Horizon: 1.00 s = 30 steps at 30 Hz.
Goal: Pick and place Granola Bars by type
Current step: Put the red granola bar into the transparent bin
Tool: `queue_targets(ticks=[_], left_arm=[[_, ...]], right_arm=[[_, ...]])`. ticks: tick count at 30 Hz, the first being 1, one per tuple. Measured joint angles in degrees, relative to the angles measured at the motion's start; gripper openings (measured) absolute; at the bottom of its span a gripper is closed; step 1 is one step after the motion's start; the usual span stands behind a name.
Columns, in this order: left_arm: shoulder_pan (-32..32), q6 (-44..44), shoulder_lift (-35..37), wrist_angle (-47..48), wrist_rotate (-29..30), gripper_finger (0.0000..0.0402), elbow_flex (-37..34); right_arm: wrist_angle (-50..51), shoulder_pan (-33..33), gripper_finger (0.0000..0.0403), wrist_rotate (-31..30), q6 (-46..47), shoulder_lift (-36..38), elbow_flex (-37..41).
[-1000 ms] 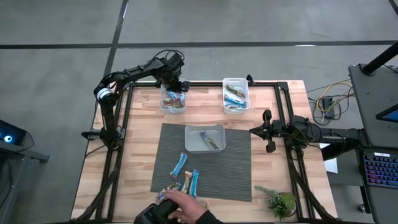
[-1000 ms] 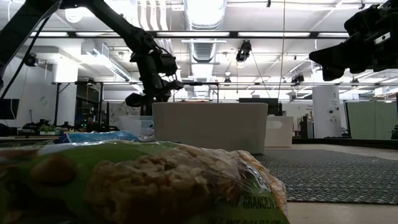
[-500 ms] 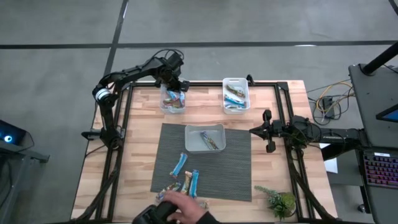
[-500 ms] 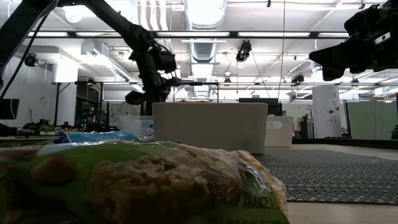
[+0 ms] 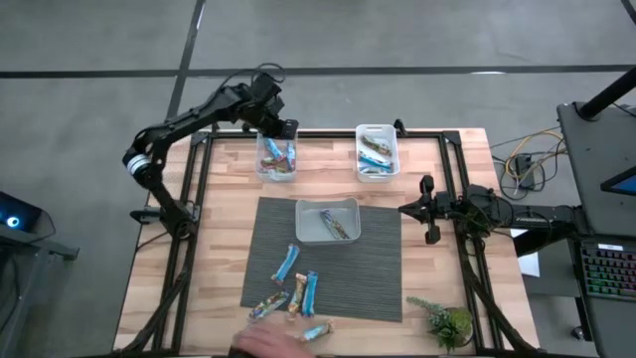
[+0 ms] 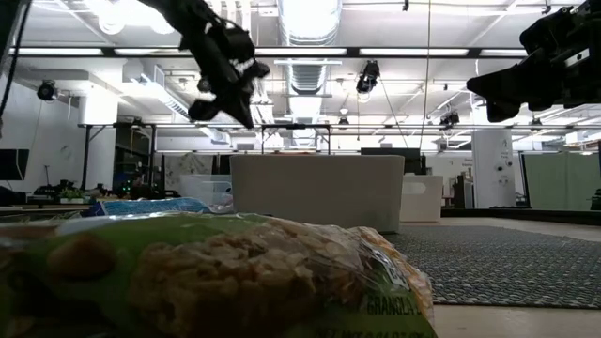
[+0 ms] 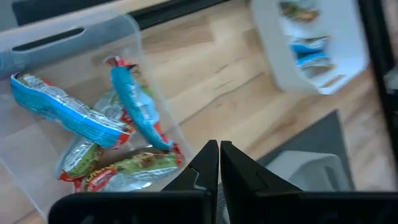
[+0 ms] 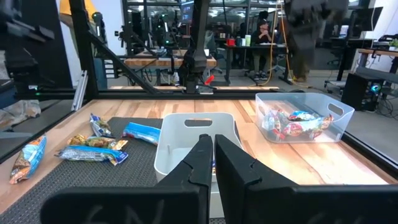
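Granola bars in blue and in red/tan wrappers lie in the clear far-left tub (image 5: 276,159) (image 7: 93,134); others lie in the far-right tub (image 5: 378,151) and the centre tub (image 5: 328,220). Several loose bars (image 5: 298,283) lie flat on the grey mat (image 5: 378,268), and one fills the front of the low view (image 6: 216,282). My left gripper (image 5: 284,127) (image 7: 219,158) hangs shut with nothing in it above the far-left tub's far rim. My right gripper (image 5: 402,210) (image 8: 208,146) waits shut at the table's right side, pointing level toward the centre tub.
A person's hand (image 5: 263,343) is at the table's near edge beside the loose bars. A small green plant (image 5: 449,323) stands at the near right corner. The black frame rails (image 5: 199,199) run along the table's sides.
My left gripper has risen from just over the far-left tub to well above it, and the arm's elbow has swung toward the table's left. The person's hand has drawn back toward the near edge, and one more loose bar now shows on the bare wood there.
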State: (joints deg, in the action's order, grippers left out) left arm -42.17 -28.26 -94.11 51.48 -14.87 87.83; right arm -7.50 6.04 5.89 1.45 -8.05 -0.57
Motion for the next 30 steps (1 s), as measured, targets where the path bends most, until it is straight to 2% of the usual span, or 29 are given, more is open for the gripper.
queue_targets(ticks=[17,30], left_arm=[[5.59,1.17,12.80,0.00,0.79,0.0000,0.00],[19.38,1.70,17.60,-2.25,1.01,0.0000,0.00]], right_arm=[[0.01,-0.01,0.0009,0.00,0.00,0.00,-0.01],[0.00,-0.01,0.0009,0.01,0.00,0.00,0.00]])
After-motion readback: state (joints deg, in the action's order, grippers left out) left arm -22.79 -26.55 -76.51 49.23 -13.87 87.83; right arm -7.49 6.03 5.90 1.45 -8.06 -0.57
